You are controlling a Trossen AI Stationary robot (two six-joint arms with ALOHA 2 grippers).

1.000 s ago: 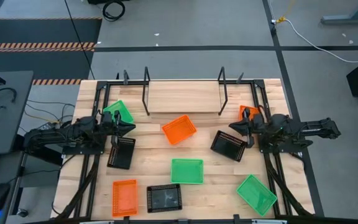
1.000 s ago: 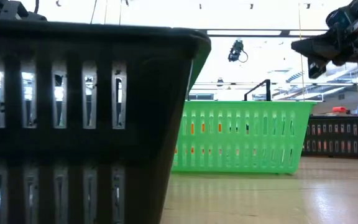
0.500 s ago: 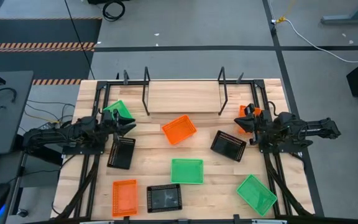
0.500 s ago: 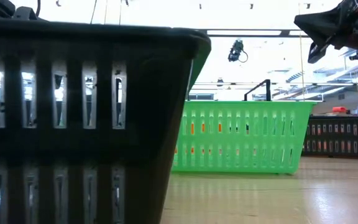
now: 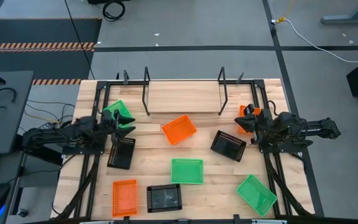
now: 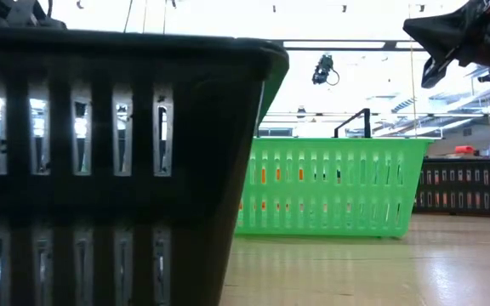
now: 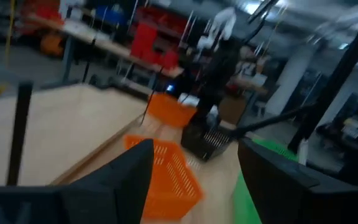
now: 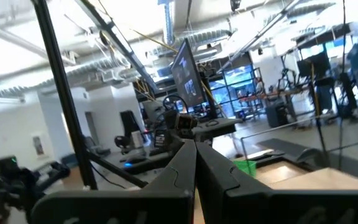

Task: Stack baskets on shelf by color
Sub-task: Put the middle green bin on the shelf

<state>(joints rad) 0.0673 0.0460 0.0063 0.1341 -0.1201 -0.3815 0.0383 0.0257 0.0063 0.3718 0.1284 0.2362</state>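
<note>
Green basket [image 5: 118, 111] by left gripper [image 5: 131, 126], jaws open, likely awaiting a rim grasp, then shelf [image 5: 185, 96]; right gripper [image 5: 242, 126] idle, jaws closed.

Looks straight down from high above on the whole tabletop [image 5: 185, 155], both arms and the shelf [image 5: 184, 98] at the far edge. Sits at table height, pressed close against a black basket [image 6: 117, 153], facing level past a green basket [image 6: 330, 187] into the room. Rides each wrist, peering forward between dark fingers [image 7: 114, 186]. Shares the orange basket [image 5: 179, 129] [image 7: 166, 168] between overhead and left wrist.
</note>
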